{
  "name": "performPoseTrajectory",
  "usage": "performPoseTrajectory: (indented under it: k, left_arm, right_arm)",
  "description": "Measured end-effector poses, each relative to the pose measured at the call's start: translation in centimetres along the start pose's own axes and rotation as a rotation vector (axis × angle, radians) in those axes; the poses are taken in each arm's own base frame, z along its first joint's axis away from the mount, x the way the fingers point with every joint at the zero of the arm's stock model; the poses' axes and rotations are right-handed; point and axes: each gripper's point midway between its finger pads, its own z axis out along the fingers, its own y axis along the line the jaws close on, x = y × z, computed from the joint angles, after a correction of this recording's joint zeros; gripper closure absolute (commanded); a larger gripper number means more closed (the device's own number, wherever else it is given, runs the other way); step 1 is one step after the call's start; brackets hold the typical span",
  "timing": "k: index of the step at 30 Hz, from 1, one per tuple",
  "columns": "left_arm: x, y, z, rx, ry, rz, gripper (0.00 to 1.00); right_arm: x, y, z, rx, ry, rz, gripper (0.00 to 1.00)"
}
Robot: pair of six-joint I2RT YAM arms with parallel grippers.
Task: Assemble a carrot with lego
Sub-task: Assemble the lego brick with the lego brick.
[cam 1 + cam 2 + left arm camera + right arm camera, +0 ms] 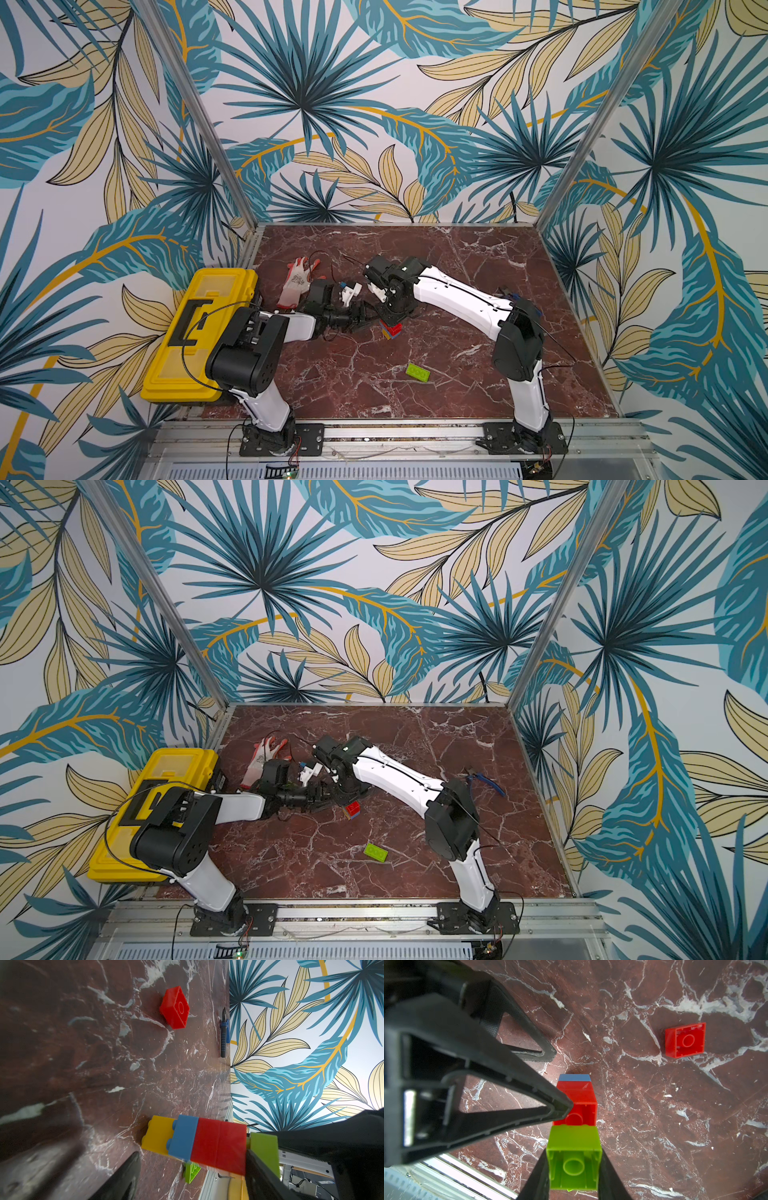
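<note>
Placement of a green leaf brick on top of the carrot.
Nearest the camera head, a loose green brick [418, 372] lies flat on the table [478, 257], well apart from everything else. Behind it the carrot [391, 331] stands mid-table: one yellow brick, one blue and two red, stacked upright. The right gripper [573, 1167] is clamped on a green brick [574, 1142] at the edge of the top red brick. The left wrist view shows a sliver of gap there, so I judge it not yet pressed home. The left gripper [560, 1081] is spread and grips nothing, with one fingertip [566, 1106] against the top red brick's side, seemingly to steady it. A loose red brick [685, 1040] lies hollow side up, apart from the stack. The next move calls for a straight downward push with the studs lined up and the stack braced, because a skewed push could topple it.
</note>
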Motion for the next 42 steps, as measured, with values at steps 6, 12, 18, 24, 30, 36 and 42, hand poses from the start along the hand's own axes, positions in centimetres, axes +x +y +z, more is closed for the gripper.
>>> performPoseTrajectory:
  k: [6, 12, 18, 24, 30, 36, 42]
  left_arm:
    - [-0.1, 0.1, 0.0, -0.003, -0.004, -0.006, 0.23]
    - [0.0, 0.0, 0.0, -0.001, 0.000, -0.008, 0.23]
    - [0.0, 0.0, 0.0, 0.000, 0.001, -0.008, 0.23]
    - [0.0, 0.0, 0.0, 0.000, 0.000, -0.009, 0.23]
    - [0.0, 0.0, 0.0, 0.000, 0.001, -0.009, 0.22]
    - [0.0, 0.0, 0.0, 0.000, 0.001, -0.009, 0.22]
    - [0.1, 0.0, 0.0, 0.002, 0.003, -0.010, 0.22]
  right_arm:
    - [-0.2, -0.1, -0.2, 0.017, 0.029, -0.011, 0.76]
    - [0.5, -0.4, -0.2, 0.033, 0.066, -0.020, 0.76]
    - [0.5, -0.5, -0.2, 0.033, 0.069, -0.019, 0.76]
    - [0.5, -0.4, -0.2, 0.032, 0.070, -0.018, 0.77]
    - [0.6, -0.4, 0.0, 0.030, 0.076, -0.017, 0.78]
    - [0.7, -0.4, 0.1, 0.037, 0.103, -0.019, 0.78]
    - [1.6, -0.3, 0.7, 0.024, 0.133, -0.018, 0.78]
